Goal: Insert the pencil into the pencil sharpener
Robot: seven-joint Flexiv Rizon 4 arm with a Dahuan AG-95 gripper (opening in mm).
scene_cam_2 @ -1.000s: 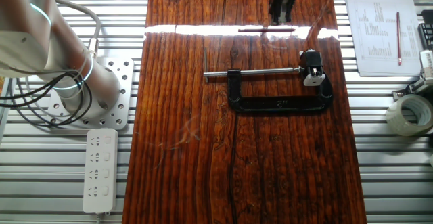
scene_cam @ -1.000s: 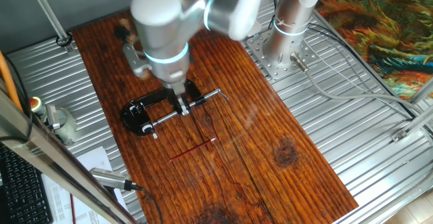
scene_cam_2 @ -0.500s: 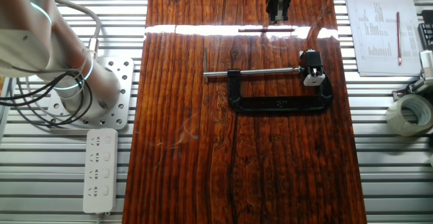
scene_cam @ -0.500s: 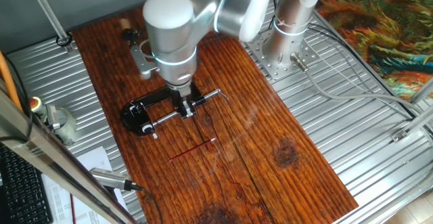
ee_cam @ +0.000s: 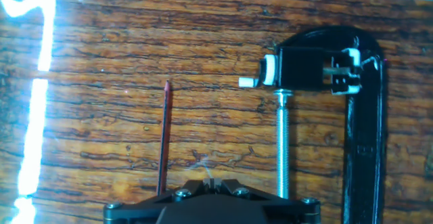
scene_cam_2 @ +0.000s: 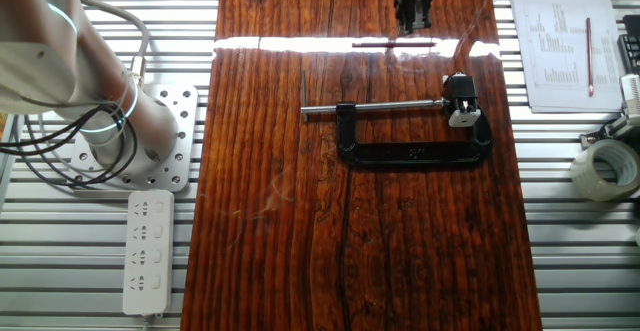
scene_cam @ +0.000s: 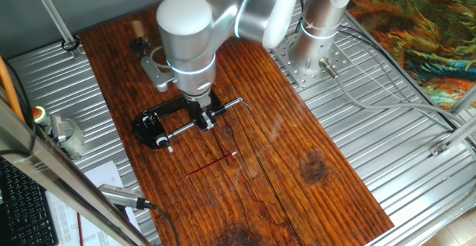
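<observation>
The thin red pencil point(scene_cam: 212, 164) lies flat on the dark, striped wooden board point(scene_cam: 312, 194), out in the open, touching nothing. In the hand view the pencil point(ee_cam: 163, 137) runs straight away from me, its far end pointing up the picture; I cannot tell which end is the sharpened tip. Its long axis lies almost parallel to the silver screw rod point(ee_cam: 283, 143) of the black metal C-clamp point(scene_cam_2: 415, 154), which sits just to its right with a clear strip of bare wood between them. At the far end of that rod the clamp pinches the small black-and-white pencil sharpener point(ee_cam: 308, 70).

My gripper point(scene_cam: 202, 120) hangs above the board between the pencil and the clamp's rod, not touching the pencil. Its jaws hold nothing, but I cannot tell whether they are spread or pressed together; only the black base shows at the bottom of the hand view.

Bare board spreads beyond the pencil on the side away from the clamp. A bright band of glare point(scene_cam_2: 350, 42) crosses the wood right at the pencil. Ribbed metal table point(scene_cam: 416, 157) surrounds the board's edges.
</observation>
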